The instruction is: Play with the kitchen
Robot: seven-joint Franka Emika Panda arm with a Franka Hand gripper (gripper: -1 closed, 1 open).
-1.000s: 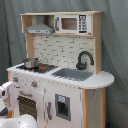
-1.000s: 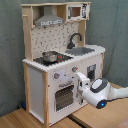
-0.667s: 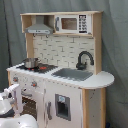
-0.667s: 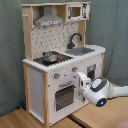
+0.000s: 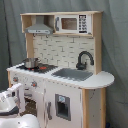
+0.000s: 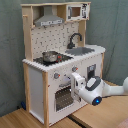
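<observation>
Change since 1.0 s ago: gripper [image 6: 76, 83] sits a little closer to the oven front in the second exterior view; the kitchen [image 6: 60, 60] has not shifted.
Kitchen position: centre of frame in both exterior views, standing on a wooden floor against a grey-green curtain.
Arm: enters from the second exterior view's right; in the first exterior view only its white head shows at lower left [image 5: 12, 100].
Claw state: apart; it faces the cabinet.
Contact: gripper is just beside the upper edge of the oven door [image 6: 64, 97], below the 2 knobs [image 6: 56, 76]; touching or not, cannot tell.
Step in hand: judged as an approach to the oven door or its handle.
Next move calls for: a small, square advance onto the door top, then a pull outward along the hinge arc.
Kitchen looks: white panels, light-wood frame, windowed door shut.
Worktop: small pot [image 6: 50, 56] on black hob [image 5: 39, 67], grey sink [image 5: 74, 74], black faucet [image 5: 84, 59].
Top shelf: hood [image 5: 39, 29], microwave [image 5: 72, 23].
</observation>
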